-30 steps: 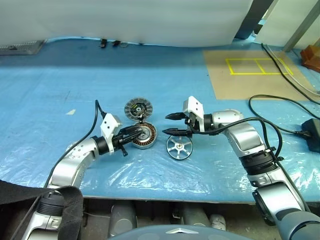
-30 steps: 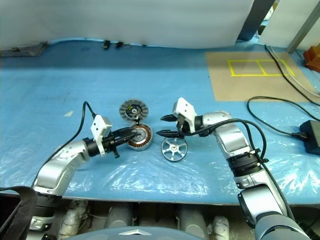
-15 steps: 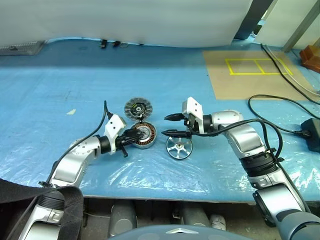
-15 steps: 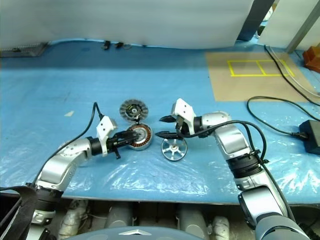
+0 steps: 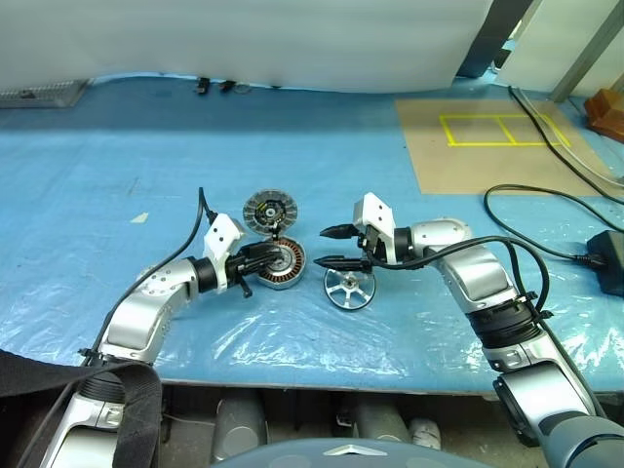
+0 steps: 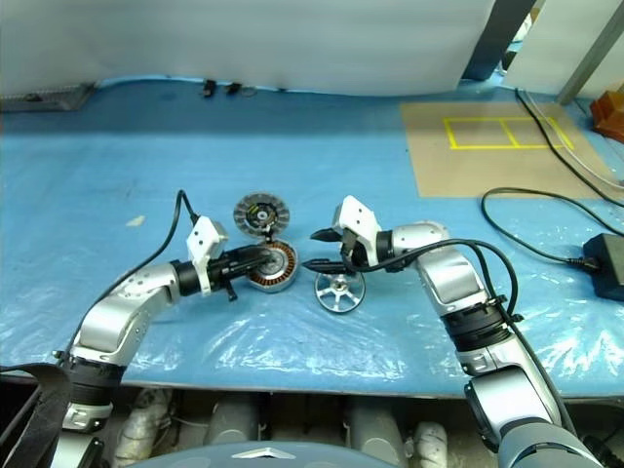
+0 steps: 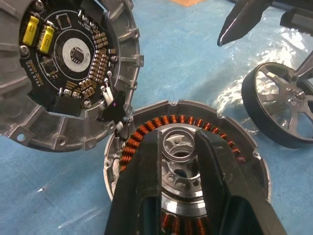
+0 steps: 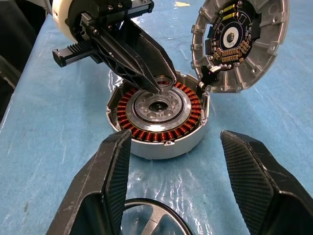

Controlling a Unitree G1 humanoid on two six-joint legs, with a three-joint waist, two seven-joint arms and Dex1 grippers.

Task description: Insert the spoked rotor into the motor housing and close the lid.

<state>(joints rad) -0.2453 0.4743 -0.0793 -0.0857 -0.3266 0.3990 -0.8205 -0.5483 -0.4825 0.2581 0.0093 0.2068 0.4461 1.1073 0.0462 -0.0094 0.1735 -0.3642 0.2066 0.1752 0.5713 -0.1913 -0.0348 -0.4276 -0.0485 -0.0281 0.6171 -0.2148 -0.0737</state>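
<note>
The round motor housing [image 5: 291, 267] with copper windings lies on the blue sheet. Its lid [image 5: 268, 211], carrying a circuit board, stands swung open at the far side. My left gripper [image 5: 271, 256] reaches in from the left, its fingers [image 7: 146, 166] closed on either side of the small ring [image 7: 178, 149] at the housing's centre. The silver spoked rotor [image 5: 349, 290] lies flat just right of the housing. My right gripper [image 5: 325, 246] hovers open just above the rotor's left edge and points at the housing [image 8: 156, 142], nothing between its fingers.
A brown board with yellow tape [image 5: 487, 146] lies at the back right. Black cables [image 5: 546, 210] and a black adapter [image 5: 609, 265] sit to the right. The table's front edge [image 5: 322, 375] runs close below the parts.
The left elbow has lifted a little, while its gripper stays at the housing's centre. The right gripper, the rotor and the lid have not moved.
</note>
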